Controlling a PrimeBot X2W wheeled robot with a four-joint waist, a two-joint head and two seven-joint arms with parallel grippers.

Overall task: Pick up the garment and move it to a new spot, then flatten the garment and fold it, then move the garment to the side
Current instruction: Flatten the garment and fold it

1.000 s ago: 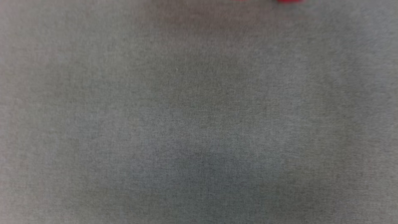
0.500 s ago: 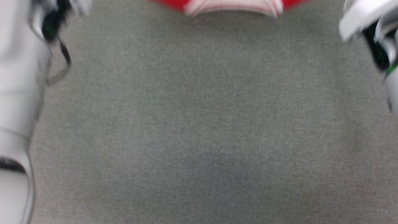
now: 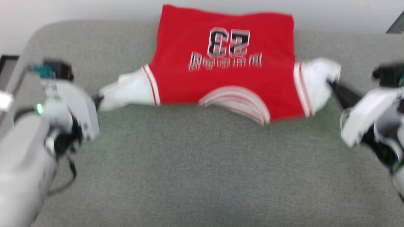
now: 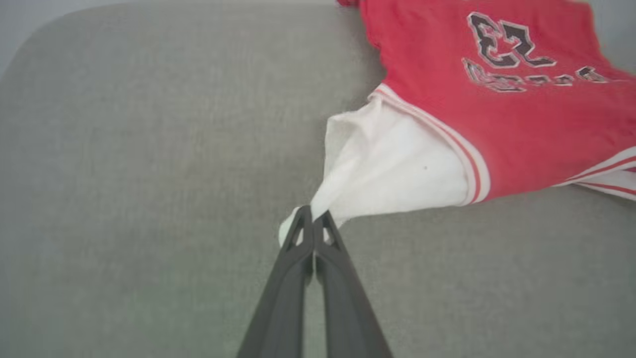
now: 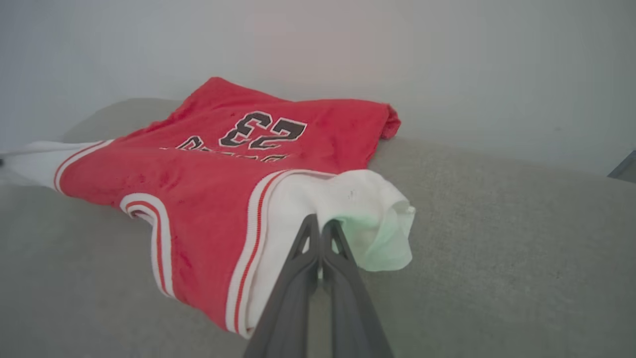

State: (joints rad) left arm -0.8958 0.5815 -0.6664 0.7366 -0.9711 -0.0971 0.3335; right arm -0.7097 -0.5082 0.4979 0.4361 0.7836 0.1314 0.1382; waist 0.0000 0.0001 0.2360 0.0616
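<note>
A grey fabric-covered worktop (image 3: 202,164) with rounded far corners stands against a pale wall (image 5: 447,59). The garment (image 3: 227,72) is held spread by its sleeves at the middle of the far edge, front side up. Its hem is at the far edge, where it seems to ride up against the wall. Its striped collar (image 3: 236,101) points toward the near edge, so the black number 23 (image 3: 228,41) and the lettering under it read upside down in the head view. The red body is mostly flat, with some rumpling near the collar and at the far right corner of the hem. The two white sleeves are drawn outward, one toward the left edge and one toward the right edge. The pale left forearm (image 3: 19,164) comes in from the near left corner and the right arm (image 3: 372,126) from the right edge; both are blurred in the head view. The left claw (image 4: 312,219) is clenched on the tip of the left sleeve (image 4: 392,169), which is pulled into a taut cone from the striped shoulder seam down to the fingertips. The right claw (image 5: 320,226) is likewise clenched on the right sleeve (image 5: 338,199), its fingers pressed together on the cloth just behind the cuff, which folds over loosely beside them with a faint green tint
</note>
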